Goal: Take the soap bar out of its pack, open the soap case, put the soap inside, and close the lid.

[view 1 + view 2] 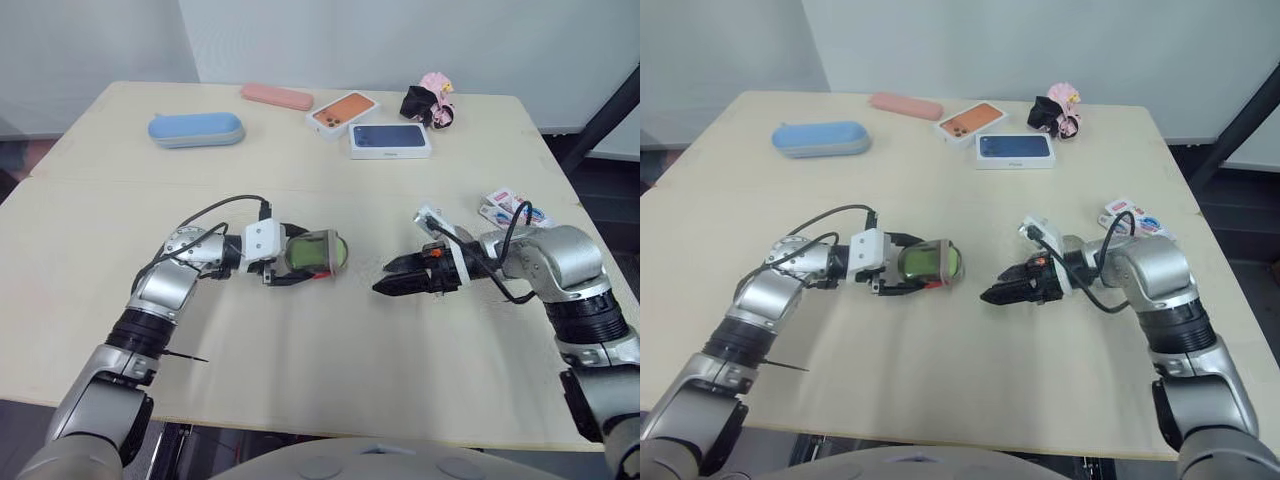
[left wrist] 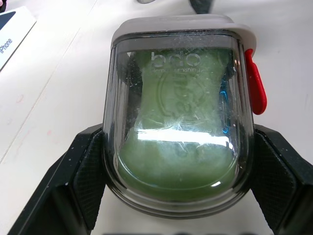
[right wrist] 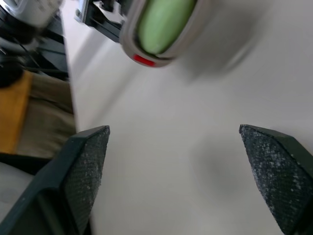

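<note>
Green soap (image 2: 176, 161) under clear lid of soap case (image 1: 318, 252), case pinched at both sides by L claw (image 1: 308, 256), low over table (image 1: 330, 360). R claw (image 1: 386, 277) at case's 3 o'clock, near, not touching, fingers spread, empty. Printed packets (image 1: 512, 208) at R arm's 12. Farther, approx 11-12 o'clock: blue case (image 1: 196, 129), pink case (image 1: 276, 96), 2 phone boxes (image 1: 390, 140).

The clear lid of the soap case (image 2: 178, 122) carries the raised letters "bdo"; the smaller print beneath is unreadable. The white box (image 2: 11, 36) near the case reads "iPhone".
</note>
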Action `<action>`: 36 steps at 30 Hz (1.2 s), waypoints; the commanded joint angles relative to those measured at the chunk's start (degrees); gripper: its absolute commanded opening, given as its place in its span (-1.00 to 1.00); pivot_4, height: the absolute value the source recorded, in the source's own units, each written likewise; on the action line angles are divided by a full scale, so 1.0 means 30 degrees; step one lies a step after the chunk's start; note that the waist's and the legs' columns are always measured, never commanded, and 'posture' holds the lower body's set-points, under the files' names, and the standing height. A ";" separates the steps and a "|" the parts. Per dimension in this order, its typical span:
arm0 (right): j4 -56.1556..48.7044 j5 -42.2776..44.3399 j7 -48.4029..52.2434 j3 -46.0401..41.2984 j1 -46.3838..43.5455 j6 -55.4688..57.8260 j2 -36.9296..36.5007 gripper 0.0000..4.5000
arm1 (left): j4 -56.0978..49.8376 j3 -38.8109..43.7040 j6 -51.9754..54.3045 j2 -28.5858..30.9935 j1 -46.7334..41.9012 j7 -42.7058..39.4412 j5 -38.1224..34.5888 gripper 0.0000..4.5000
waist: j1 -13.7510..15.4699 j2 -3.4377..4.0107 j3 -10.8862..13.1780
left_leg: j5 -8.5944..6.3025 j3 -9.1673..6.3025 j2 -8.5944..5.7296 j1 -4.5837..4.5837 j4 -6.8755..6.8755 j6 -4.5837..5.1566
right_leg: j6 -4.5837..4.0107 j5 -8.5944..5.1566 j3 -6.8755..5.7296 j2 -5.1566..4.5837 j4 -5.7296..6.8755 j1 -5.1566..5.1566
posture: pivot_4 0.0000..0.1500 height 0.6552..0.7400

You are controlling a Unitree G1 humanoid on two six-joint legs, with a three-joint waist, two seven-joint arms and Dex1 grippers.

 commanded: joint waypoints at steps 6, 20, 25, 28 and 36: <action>0.0426 0.4708 -0.5084 -0.2767 -0.0282 0.1652 0.1774 1.00 | -0.1225 -0.0441 -0.0236 -0.0788 -0.0206 0.0928 0.0384 0.55 | 0.0384 0.0001 0.0000 | 0.0001 0.0014 0.0000 0.0007 0.0005 -0.0001 | -0.0003 -0.0001 0.0010 -0.0003 0.0005 -0.0006 | 1.00 1.00; 0.2348 1.0083 -1.2742 -0.4008 -0.0341 0.1652 0.3638 1.00 | -0.1548 -0.0877 0.0049 -0.1543 -0.0197 0.1476 0.0653 0.55 | 0.0352 0.0006 0.0003 | 0.0003 0.0018 -0.0007 0.0009 0.0000 -0.0005 | -0.0003 -0.0001 0.0015 -0.0005 -0.0002 -0.0008 | 1.00 1.00; 0.3121 1.1383 -1.4507 -0.4356 -0.0564 0.1652 0.3990 1.00 | -0.1646 -0.0943 0.0069 -0.1588 -0.0182 0.1513 0.0670 0.55 | 0.0350 0.0006 0.0003 | 0.0002 0.0018 -0.0007 0.0008 0.0000 -0.0006 | -0.0003 -0.0002 0.0012 -0.0006 -0.0004 -0.0009 | 1.00 1.00; 0.3573 1.1893 -1.5313 -0.4622 -0.0705 0.1652 0.4271 1.00 | -0.1685 -0.0997 0.0067 -0.1573 -0.0167 0.1519 0.0658 0.55 | 0.0340 0.0006 0.0003 | 0.0002 0.0019 -0.0007 0.0009 0.0000 -0.0006 | -0.0003 -0.0001 0.0012 -0.0006 -0.0007 -0.0009 | 1.00 1.00; 0.3836 1.2915 -1.6481 -0.4626 -0.0595 0.1652 0.4445 1.00 | -0.1749 -0.1154 0.0060 -0.1485 -0.0117 0.1622 0.0663 0.55 | 0.0348 0.0006 0.0003 | 0.0002 0.0018 -0.0008 0.0005 -0.0002 -0.0008 | -0.0002 -0.0001 0.0010 -0.0006 -0.0013 -0.0008 | 1.00 1.00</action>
